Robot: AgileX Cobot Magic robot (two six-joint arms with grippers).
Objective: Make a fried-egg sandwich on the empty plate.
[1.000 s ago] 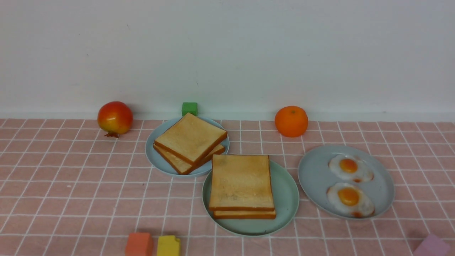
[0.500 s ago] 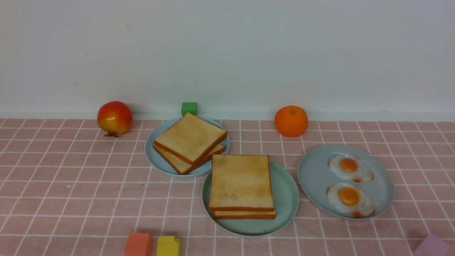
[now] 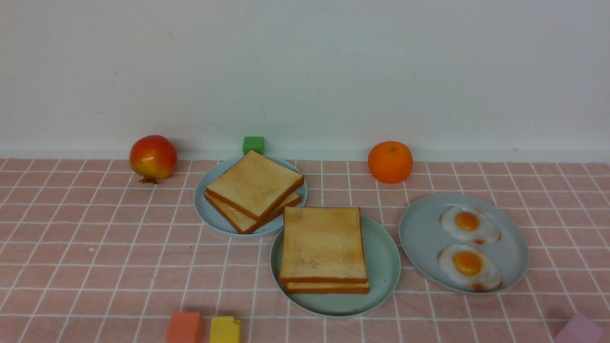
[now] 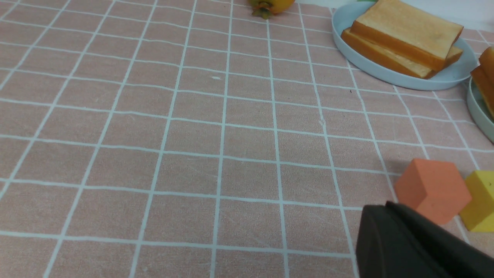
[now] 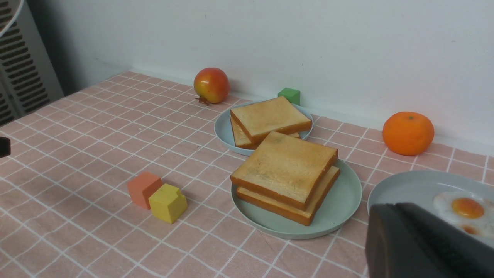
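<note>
Two square golden-brown toast slices lie stacked as the sandwich (image 3: 323,245) on the mint-green plate (image 3: 384,269) at the middle front of the table; what lies between them is hidden. The right wrist view shows the sandwich (image 5: 285,170) and its plate (image 5: 344,202) too. Neither gripper appears in the front view. My left gripper (image 4: 382,207) hangs shut and empty over the pink cloth, next to an orange cube (image 4: 432,189). My right gripper (image 5: 389,208) has its dark fingers together with nothing between them, near the egg plate's (image 5: 409,189) edge.
A pale blue plate (image 3: 204,209) with two toast slices stands behind the sandwich. A grey-blue plate (image 3: 419,240) at the right holds two fried eggs. A red fruit (image 3: 153,158), a green cube (image 3: 253,145) and an orange (image 3: 390,162) line the back wall. Orange (image 3: 186,327), yellow (image 3: 225,329) and pink (image 3: 579,329) blocks sit at the front edge.
</note>
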